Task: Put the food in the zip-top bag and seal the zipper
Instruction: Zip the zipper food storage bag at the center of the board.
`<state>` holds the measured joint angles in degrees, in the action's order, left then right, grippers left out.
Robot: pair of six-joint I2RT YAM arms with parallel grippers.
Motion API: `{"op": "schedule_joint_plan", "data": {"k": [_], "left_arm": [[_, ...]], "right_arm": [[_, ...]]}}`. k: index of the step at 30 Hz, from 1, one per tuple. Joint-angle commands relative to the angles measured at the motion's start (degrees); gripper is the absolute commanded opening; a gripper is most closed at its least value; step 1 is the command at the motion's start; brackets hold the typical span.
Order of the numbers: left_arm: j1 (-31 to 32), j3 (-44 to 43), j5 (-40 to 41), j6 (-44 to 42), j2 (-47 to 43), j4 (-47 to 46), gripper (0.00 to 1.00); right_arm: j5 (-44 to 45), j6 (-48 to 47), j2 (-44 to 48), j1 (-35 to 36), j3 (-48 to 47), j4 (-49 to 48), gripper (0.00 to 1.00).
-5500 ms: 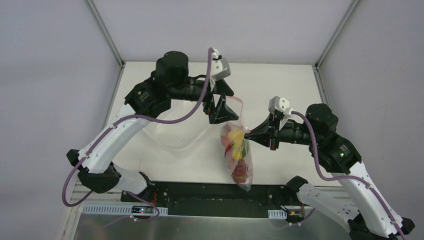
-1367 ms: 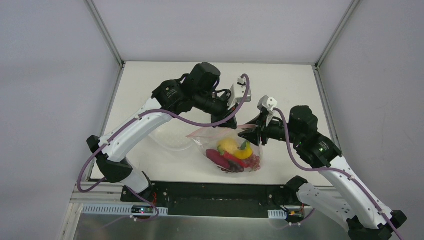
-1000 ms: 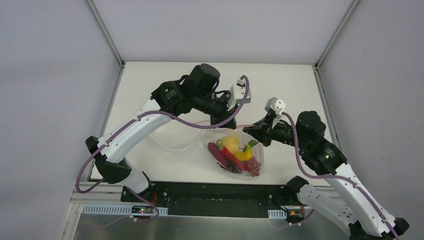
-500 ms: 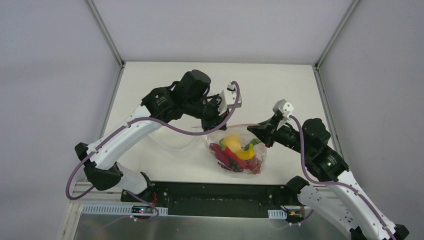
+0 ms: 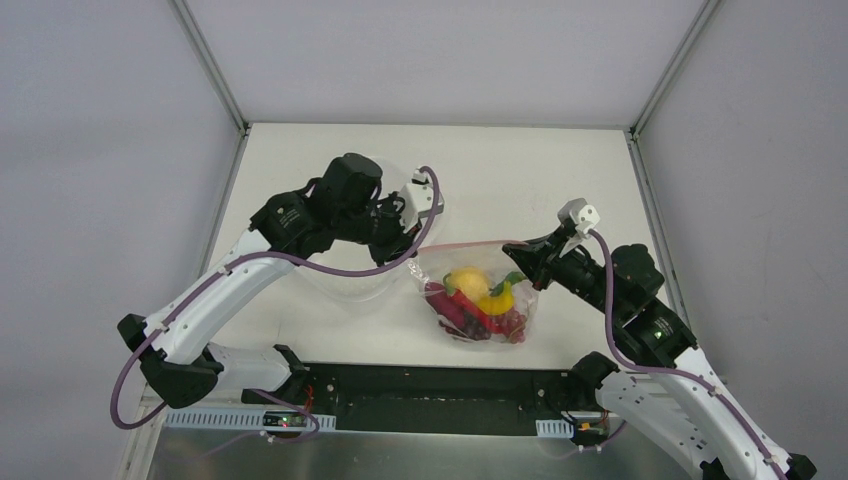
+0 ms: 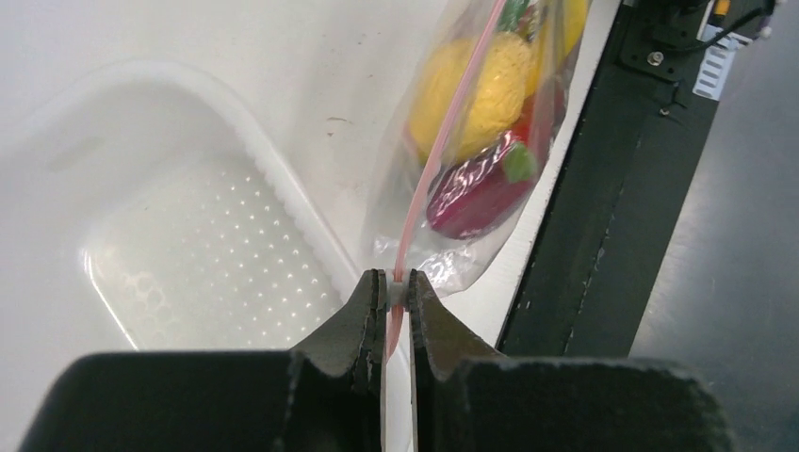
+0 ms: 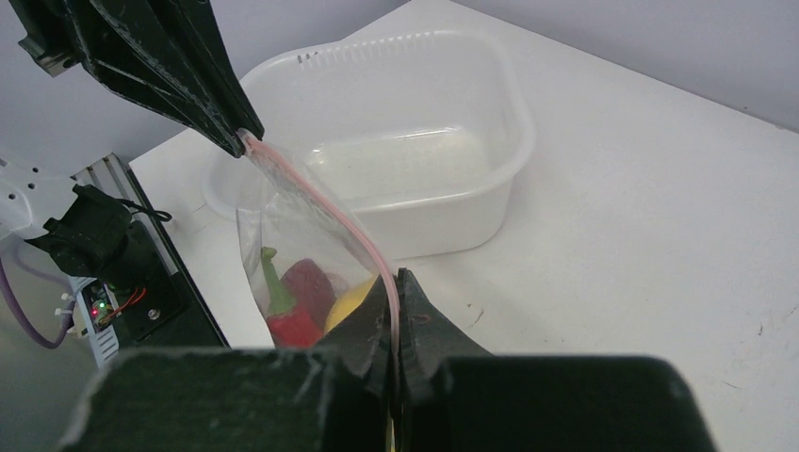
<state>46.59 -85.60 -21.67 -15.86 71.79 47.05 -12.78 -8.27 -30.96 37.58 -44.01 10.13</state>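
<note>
Bag [image 5: 482, 300] sitting at about 5 o'clock from the middle of the table [image 5: 560, 170] in the top view, belly low, mouth edge up. Packed inside: round yellow fruit [image 5: 465, 281], banana [image 5: 497, 298], red chili [image 5: 468, 312], green chili [image 5: 514, 279], grapes [image 5: 513, 325]. Zipper [image 5: 470, 246] stretched as 1 pink line along the top of the bag, long axis running 9 o'clock to 3 o'clock across the top view. Left claw [image 5: 408, 262] clamped tight on the 9 o'clock end of that strip, tips pinched flat on it in the wrist view, the rest of the strip leading straight away toward the food. Right claw [image 5: 512, 247] squeezed together on the 3 o'clock end, strip curving off from its tips toward the left claw. Both ends held, so neither arm nearer than the other; bag hanging between the 2, below the line joining them. Probably the sealing step, with loading done. Reads as 1 strip in both wrist views, though impossible to tell whether the 2 halves are pressed home along the whole length. Coming move likely a run along that 9-to-3 axis: 1 claw anchoring its end, the other easing off slightly and sliding toward it. Risk: pulling off-axis and peeling the mouth open. White tub [image 5: 345, 275] just at 9 o'clock of the bag, beneath the left claw, near enough to snag.
</note>
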Motion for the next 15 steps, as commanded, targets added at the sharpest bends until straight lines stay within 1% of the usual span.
{"op": "schedule_joint_plan", "data": {"k": [1, 7, 10, 11, 13, 14, 15], "left_arm": [[-2.56, 3.43, 4.19, 0.72, -4.20, 1.46, 0.00], [-4.04, 6.92, 4.75, 1.61, -6.57, -0.42, 0.00], [-4.22, 7.58, 4.37, 3.85, -6.73, -3.10, 0.00], [-4.23, 7.89, 4.62, 5.13, -7.01, -4.44, 0.05], [-4.52, 8.88, 5.06, 8.47, -7.89, -8.52, 0.44], [-4.61, 9.72, 5.41, 10.14, -8.47, -10.61, 0.61], [-4.66, 10.49, 6.33, 11.67, -9.20, -12.63, 0.70]], "right_arm": [[5.07, 0.74, 1.31, -0.41, -0.56, -7.31, 0.00], [4.74, 0.80, 0.53, -0.36, -1.12, -7.62, 0.00], [5.05, 0.95, -0.20, -0.40, -1.70, -7.93, 0.00], [5.68, 0.99, -0.56, -0.38, -2.04, -7.89, 0.00], [8.26, 0.50, -1.91, -0.36, -3.11, -7.97, 0.00], [10.48, -0.04, -2.95, -0.34, -4.25, -7.94, 0.00], [12.05, -0.98, -4.23, -0.40, -5.45, -7.87, 0.00]]}}
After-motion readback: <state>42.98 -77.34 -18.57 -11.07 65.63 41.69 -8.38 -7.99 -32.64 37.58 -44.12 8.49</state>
